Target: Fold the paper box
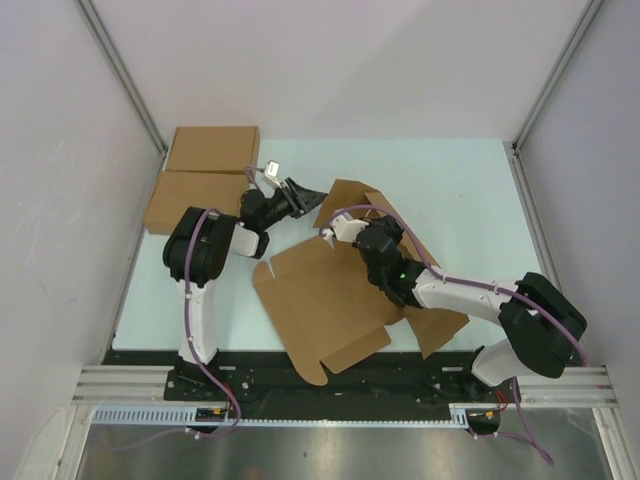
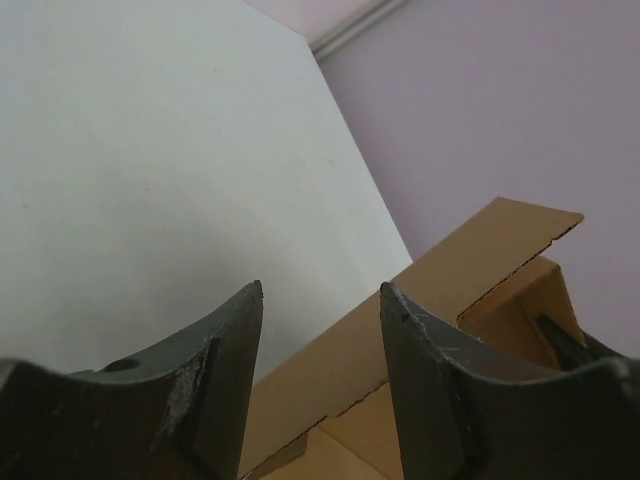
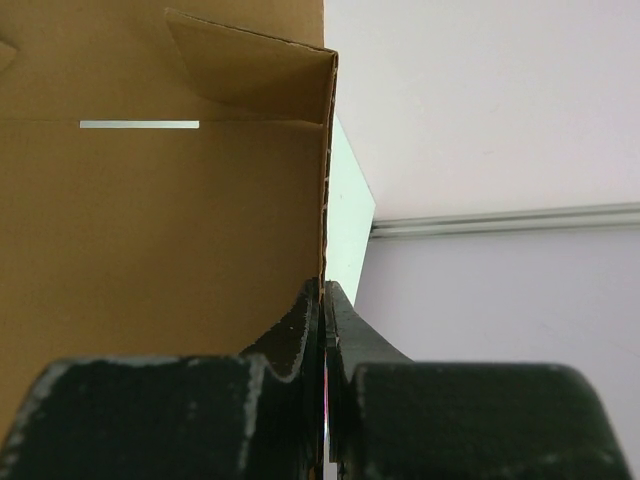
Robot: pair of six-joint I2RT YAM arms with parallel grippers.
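The paper box (image 1: 325, 300) is a brown die-cut sheet lying partly flat at the middle of the table, with its far panel (image 1: 352, 196) raised. My right gripper (image 1: 336, 230) is shut on the edge of that raised panel. In the right wrist view the fingertips (image 3: 324, 292) pinch the panel's thin edge, and its brown face with a slit (image 3: 160, 220) fills the left. My left gripper (image 1: 306, 195) is open and empty just left of the raised panel. In the left wrist view the gripper (image 2: 320, 292) has the cardboard flap (image 2: 480, 255) just ahead, to the right.
Two made-up brown flat boxes (image 1: 212, 148) (image 1: 192, 200) lie at the far left of the pale table (image 1: 460, 190), close behind the left arm. Walls and metal rails enclose the table on three sides.
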